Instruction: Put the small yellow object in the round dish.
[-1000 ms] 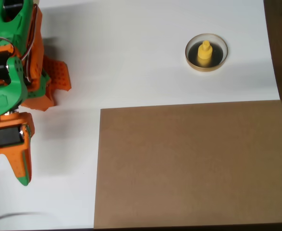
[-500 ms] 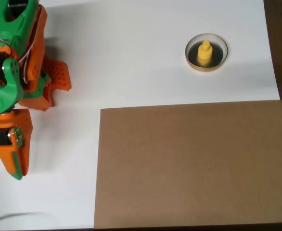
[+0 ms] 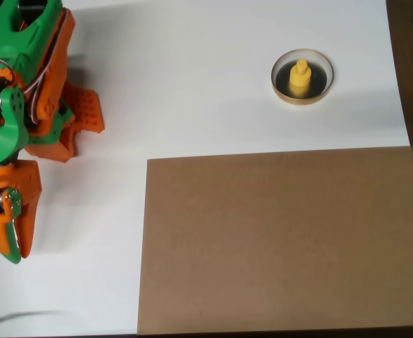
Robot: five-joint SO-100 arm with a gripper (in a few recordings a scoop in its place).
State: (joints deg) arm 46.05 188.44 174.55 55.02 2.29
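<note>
Near the upper right of my white surface point(image 3: 192, 84), I see the small yellow object point(image 3: 300, 77) standing in the round dish point(image 3: 279, 83), probably light, rigid plastic best pinched at its narrow knob, while my gripper point(image 3: 13, 236) rests closed and empty, far left.

- The small yellow object point(image 3: 300, 76) stands upright in the round dish point(image 3: 302, 99), far right on the tabletop point(image 3: 192, 77).
- A flat board point(image 3: 276, 239) lies nearer, covering the near right.
- The tool point(image 3: 13, 246) hangs at the left edge, well apart from the dish.
</note>
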